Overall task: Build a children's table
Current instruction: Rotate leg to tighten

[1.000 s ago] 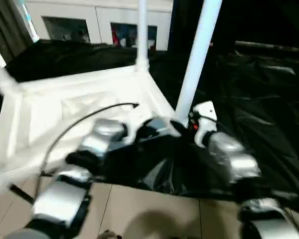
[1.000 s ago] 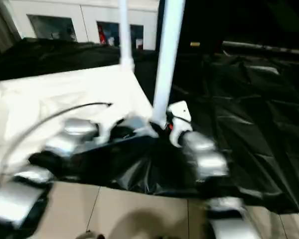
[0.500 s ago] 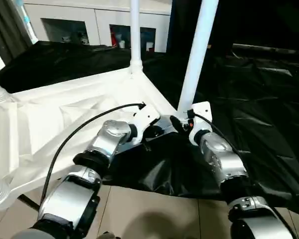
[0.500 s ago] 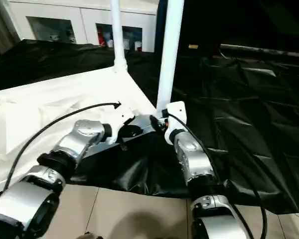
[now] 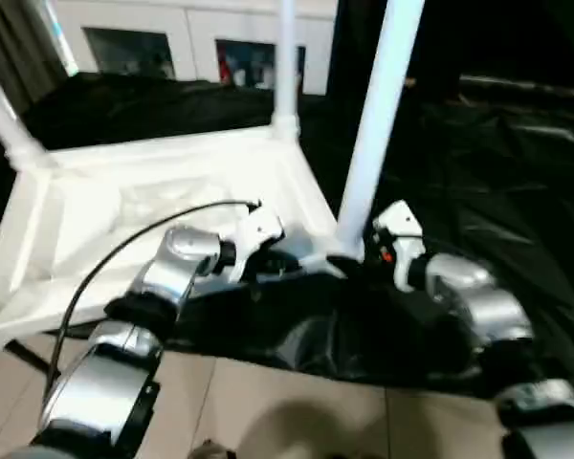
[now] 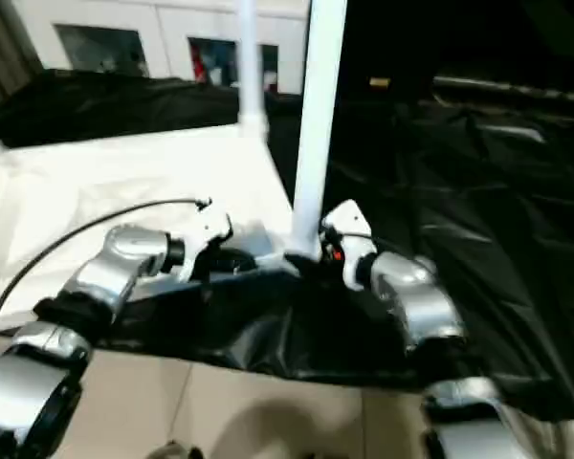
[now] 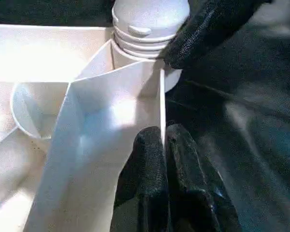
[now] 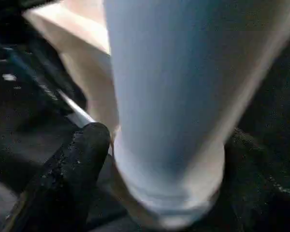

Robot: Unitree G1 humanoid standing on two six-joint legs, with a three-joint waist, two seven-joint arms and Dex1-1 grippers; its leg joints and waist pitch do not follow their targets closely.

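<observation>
The children's table lies upside down, its white top [image 5: 124, 201] ribbed side up on a black sheet. The near leg [image 5: 373, 124] stands upright in the right front corner socket. A second leg [image 5: 285, 67] rises at the far corner and a third [image 5: 5, 124] at the back left. My left gripper [image 5: 277, 263] is shut on the top's thin rim wall [image 7: 162, 111] just beside that socket, as the left wrist view [image 7: 162, 154] shows. My right gripper [image 5: 359, 263] is open, with one finger [image 8: 82, 159] on each side of the near leg's base [image 8: 169, 121].
The black sheet [image 5: 497, 172] spreads crumpled to the right and behind the table. A tiled floor [image 5: 268, 402] begins at its near edge. White cabinets [image 5: 172, 48] line the back wall. A black cable [image 5: 124, 253] loops over my left forearm.
The table shifted and turned as my arms moved it. My right gripper's fingers have spread wider around the near leg's base. The left gripper keeps its pinch on the rim.
</observation>
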